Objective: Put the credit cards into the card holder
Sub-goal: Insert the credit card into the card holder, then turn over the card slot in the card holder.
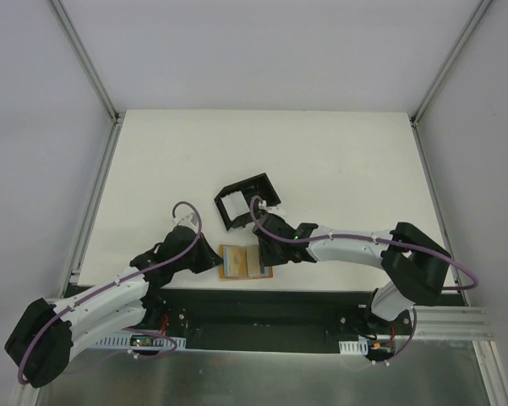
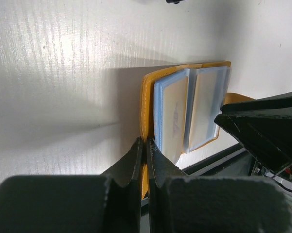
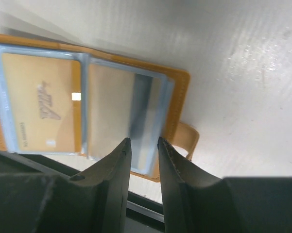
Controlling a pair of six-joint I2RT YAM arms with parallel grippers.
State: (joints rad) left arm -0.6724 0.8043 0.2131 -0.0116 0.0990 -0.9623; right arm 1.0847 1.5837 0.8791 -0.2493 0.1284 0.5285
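Observation:
The tan-orange folding wallet (image 1: 237, 262) lies open at the table's near edge, with clear sleeves facing up. A tan credit card (image 3: 39, 107) sits in one sleeve; it also shows in the left wrist view (image 2: 175, 114). A second card with a dark stripe (image 3: 121, 107) sits in the neighbouring sleeve. My left gripper (image 2: 146, 140) is shut on the wallet's orange cover edge (image 2: 146, 97). My right gripper (image 3: 143, 141) is slightly open just over the striped card's sleeve, holding nothing. The black card holder (image 1: 248, 201) stands behind the wallet with a white piece in it, apart from both grippers.
A black base strip (image 1: 262, 304) runs along the table's near edge right beside the wallet. The wallet's closing tab (image 3: 187, 138) sticks out on its right side. Metal frame posts (image 1: 101, 203) border the white table (image 1: 338, 161).

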